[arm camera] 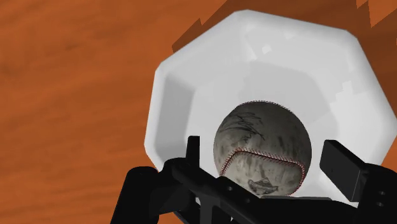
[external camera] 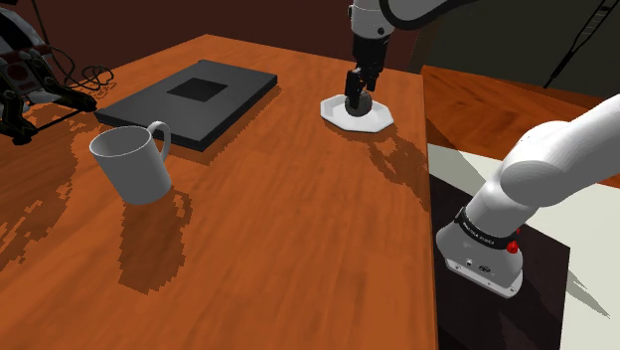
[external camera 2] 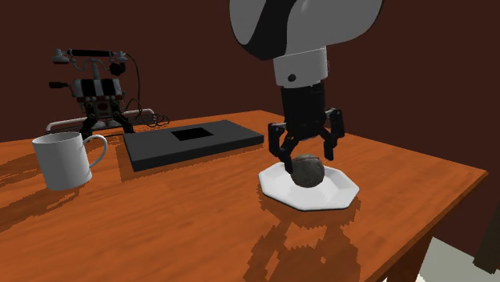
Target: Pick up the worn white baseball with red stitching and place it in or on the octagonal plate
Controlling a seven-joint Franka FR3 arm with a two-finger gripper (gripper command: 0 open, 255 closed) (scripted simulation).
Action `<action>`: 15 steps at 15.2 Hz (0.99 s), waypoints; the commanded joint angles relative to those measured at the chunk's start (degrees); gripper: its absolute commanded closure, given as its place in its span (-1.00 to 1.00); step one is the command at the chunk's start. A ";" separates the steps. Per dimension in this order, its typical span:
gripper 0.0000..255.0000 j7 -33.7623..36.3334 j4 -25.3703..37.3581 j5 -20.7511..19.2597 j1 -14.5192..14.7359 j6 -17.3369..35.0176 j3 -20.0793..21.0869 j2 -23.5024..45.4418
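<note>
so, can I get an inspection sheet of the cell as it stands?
Surface: brown wood-grain table, patchy shadows across it.
Job's things: scuffed grey-white baseball with red stitching, resting in the white octagonal plate.
Clutter: pale mug, upright; flat black slab with a darker square inset; black-and-white device at the far corner.
Grippers: gripper low over the plate, fingers apart on either side of the ball, not clasping it.
Cables: black leads looped by the device, away from the plate.
Surroundings: dark reddish-brown wall behind the table.
</note>
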 commanded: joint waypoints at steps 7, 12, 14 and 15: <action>-1.00 -0.19 6.80 0.39 0.25 -7.42 0.21 -0.61; -1.00 -0.19 6.80 0.39 0.25 -7.42 0.21 -0.61; -1.00 -0.19 6.80 0.39 0.25 -7.42 0.21 -0.61; -1.00 -0.19 6.80 0.39 0.25 -7.42 0.21 -0.61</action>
